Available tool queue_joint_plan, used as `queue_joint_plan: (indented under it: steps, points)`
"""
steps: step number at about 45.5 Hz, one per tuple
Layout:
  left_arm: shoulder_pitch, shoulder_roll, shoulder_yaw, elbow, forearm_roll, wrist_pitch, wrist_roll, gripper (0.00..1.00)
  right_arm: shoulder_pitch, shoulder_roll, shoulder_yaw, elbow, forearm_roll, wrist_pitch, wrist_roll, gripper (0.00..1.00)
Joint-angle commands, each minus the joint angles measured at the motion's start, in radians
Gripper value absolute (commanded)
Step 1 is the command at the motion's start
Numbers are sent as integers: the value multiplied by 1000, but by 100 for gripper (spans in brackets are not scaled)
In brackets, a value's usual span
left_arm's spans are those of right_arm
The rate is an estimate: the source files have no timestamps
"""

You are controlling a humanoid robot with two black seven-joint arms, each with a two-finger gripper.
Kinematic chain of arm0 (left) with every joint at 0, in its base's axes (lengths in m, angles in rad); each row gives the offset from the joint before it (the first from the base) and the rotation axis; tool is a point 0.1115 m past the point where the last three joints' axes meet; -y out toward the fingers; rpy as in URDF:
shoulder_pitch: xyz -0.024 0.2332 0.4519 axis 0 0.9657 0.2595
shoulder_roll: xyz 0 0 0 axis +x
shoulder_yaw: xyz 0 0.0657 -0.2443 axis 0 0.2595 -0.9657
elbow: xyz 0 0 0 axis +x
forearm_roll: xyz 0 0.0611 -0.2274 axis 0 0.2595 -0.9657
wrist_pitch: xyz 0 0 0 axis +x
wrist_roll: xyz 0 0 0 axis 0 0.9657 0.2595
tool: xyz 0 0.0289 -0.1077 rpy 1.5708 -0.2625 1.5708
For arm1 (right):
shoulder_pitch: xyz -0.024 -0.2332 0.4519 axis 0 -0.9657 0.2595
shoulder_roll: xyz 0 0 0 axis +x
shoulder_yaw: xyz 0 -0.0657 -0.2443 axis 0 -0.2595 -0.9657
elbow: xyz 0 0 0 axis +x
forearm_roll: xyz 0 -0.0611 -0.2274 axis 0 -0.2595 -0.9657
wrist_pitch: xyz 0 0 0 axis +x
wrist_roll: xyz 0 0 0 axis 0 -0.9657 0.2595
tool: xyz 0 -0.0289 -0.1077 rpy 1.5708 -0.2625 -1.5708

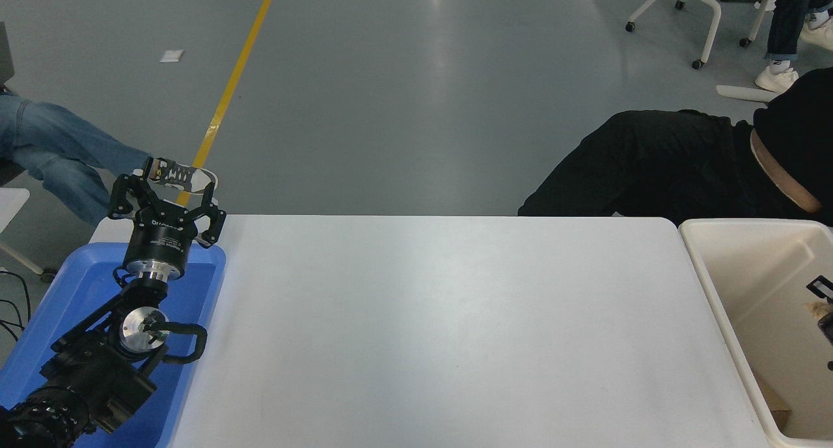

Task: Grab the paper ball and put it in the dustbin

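Observation:
The cream-white dustbin (695,256) stands at the table's right end. Only a tan sliver of the paper ball (813,309) shows at the picture's right edge, over the bin's inside. It sits between two black finger parts of my right gripper (822,306), which is mostly cut off by the frame and looks shut on the wad. My left gripper (166,189) is parked at the far left over the blue tray, fingers spread open and holding nothing.
A shallow blue tray (202,285) lies under the left arm at the table's left end. A person in black (683,161) leans close behind the dustbin at the far right. A brown scrap (774,402) lies on the bin's floor.

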Motion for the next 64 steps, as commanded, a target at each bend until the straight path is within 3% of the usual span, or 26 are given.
queue_joint_plan:
  steps: [1,9,14,21,29,36,45,54,64]
  points:
    - [0,1,-1,0,0,0,0,99,-6,8,11,1,1,-46,0,89]
    - [0,-1,-1,0,0,0,0,99,-2,2,43,7,2,-46,0,90]
    - [0,1,-1,0,0,0,0,99,7,-3,75,21,2,-46,0,100]
    - [0,1,-1,0,0,0,0,99,60,-44,94,104,-4,-46,0,100]
    - [0,1,-1,0,0,0,0,99,205,-177,78,390,-24,-37,2,100]
    - [0,1,-1,0,0,0,0,99,441,-332,23,760,-145,-14,0,100]
    - [0,1,-1,0,0,0,0,99,815,-356,-271,1056,-169,33,0,100]
    - [0,1,-1,0,0,0,0,99,1227,-322,-492,1260,-168,257,0,100]
    - [0,1,1,0,0,0,0,99,1463,-191,-586,1263,-179,820,0,100]
